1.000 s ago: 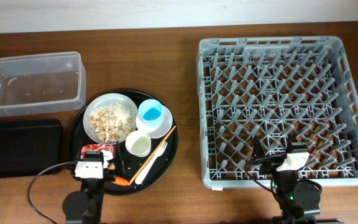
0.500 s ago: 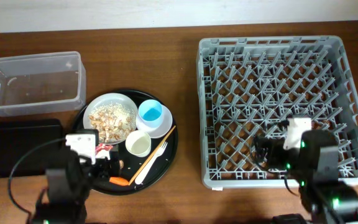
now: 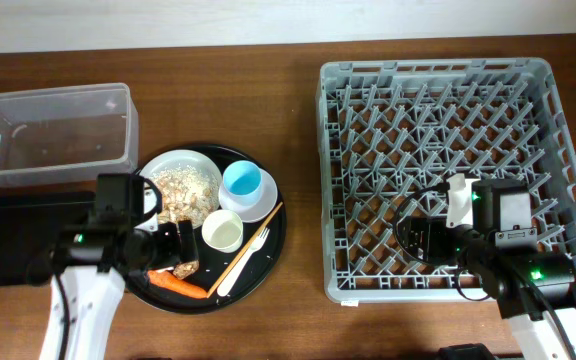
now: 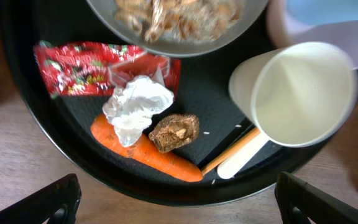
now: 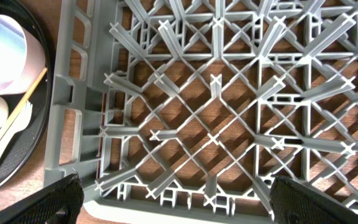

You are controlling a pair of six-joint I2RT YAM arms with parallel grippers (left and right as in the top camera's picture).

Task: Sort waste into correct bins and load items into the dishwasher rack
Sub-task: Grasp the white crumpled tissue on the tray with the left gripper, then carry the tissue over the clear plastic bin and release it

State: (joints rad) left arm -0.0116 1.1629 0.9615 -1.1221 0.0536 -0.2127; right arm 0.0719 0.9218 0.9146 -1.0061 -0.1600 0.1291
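Kitchen-like test bench: grey dishwasher rack (image 3: 433, 68) and clear tub (image 3: 58, 176) on wooden table (image 3: 298, 150).

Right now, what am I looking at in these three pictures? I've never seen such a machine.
Two robot arms stand at a table, each with a two-finger gripper. One picture looks down from above; the other two come from wrist cameras. The left gripper hangs open over a round black tray carrying a bowl of scraps, a blue cup, a cream cup, a fork, a carrot, a red wrapper and a brown lump. The right gripper is open above the grey rack. A clear tub and a flat black tray lie far left. Nothing is held.
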